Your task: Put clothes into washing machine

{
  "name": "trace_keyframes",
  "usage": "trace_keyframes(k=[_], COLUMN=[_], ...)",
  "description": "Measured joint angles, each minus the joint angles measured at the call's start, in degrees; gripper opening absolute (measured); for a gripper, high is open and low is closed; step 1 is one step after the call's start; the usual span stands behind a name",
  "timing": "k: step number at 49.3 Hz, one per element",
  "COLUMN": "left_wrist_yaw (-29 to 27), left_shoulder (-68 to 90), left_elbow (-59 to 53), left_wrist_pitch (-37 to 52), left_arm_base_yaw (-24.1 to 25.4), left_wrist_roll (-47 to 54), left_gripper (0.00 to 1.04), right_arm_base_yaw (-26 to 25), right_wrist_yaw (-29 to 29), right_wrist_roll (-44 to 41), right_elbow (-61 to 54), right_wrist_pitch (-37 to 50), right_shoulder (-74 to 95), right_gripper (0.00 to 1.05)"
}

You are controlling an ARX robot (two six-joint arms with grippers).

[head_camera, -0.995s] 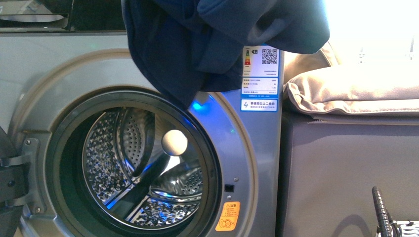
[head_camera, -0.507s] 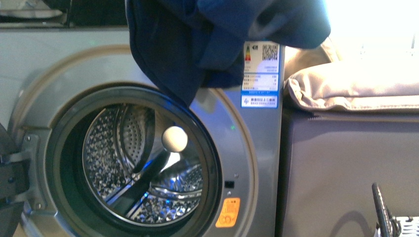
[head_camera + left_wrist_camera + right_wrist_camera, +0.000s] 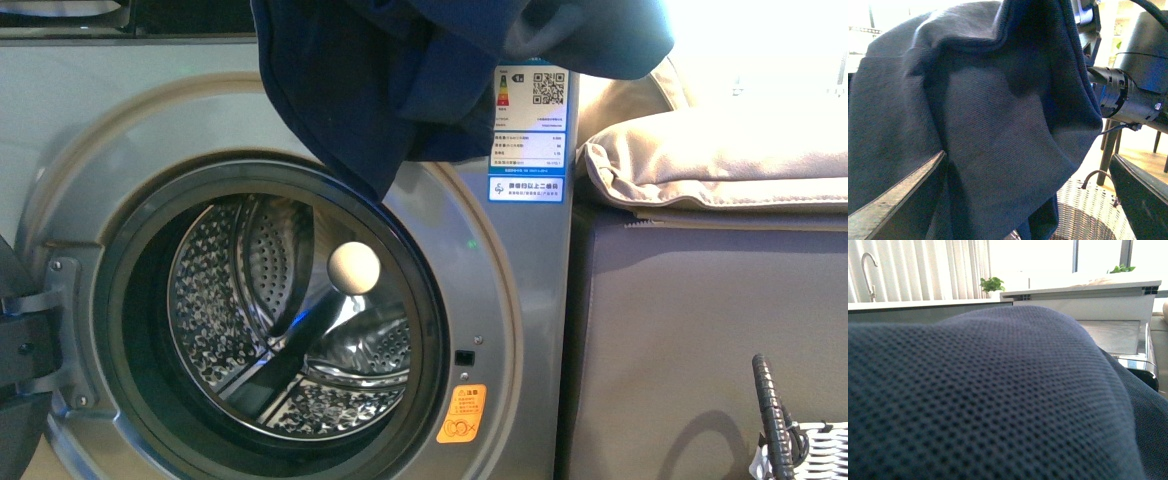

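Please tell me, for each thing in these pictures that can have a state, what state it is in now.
clothes: held up in the air, not yet in the drum.
washing machine: door open, swung to the left.
drum: no clothes inside.
cushion: lying flat beside the machine.
left gripper: open, fingers wide apart.

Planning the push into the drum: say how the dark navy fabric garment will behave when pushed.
The dark navy fabric garment is probably floppy: it hangs in folds, drooping to a point before the grey washing machine. Its thick, close weave suggests some weight. Pushed, it would likely bunch, not slide.
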Motion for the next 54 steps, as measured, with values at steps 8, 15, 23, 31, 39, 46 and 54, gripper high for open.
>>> trace_keyframes(k=[8,15,23,31,39,46,54], left_wrist_yaw=[0.07,0.00,-3.78,-8.13,-10.58,-12.98,-20.55], left_shoulder=[2.84,3.76,3.72,3.82,3.82,4.02,6.73], left_elbow=[2.03,2.05,1.95,1.42,0.83,1.05,4.22], left_wrist_pitch=[-0.28,-0.28,-0.50,2.05,2.29,-1.79,-6.75], left_arm_base_yaw=[-2.67,-5.40,-10.03,-13.27,-15.85,-17.44,-19.28], left_wrist_roll=[2.19,2.99,6.40,8.90,12.35,16.70,21.75], left_gripper=[0.98,0.98,0.98,0.98,0.98,0.98,0.98], right_arm_base_yaw=[0.00,0.00,0.00,-0.04,-0.04,-0.04,-0.09], right_wrist_yaw=[0.02,0.02,0.07,0.09,0.09,0.09,0.52], right_wrist_roll=[0.00,0.00,0.00,0.00,0.00,-0.02,-0.02], right_elbow=[0.00,0.00,0.00,0.00,0.00,0.00,0.00], right_wrist_pitch=[0.00,0.00,0.00,0.00,0.00,0.00,0.00], right_shoulder=[0.00,0.00,0.00,0.00,0.00,0.00,0.00], right_gripper=[0.12,0.12,0.12,0.12,0.12,0.12,0.12])
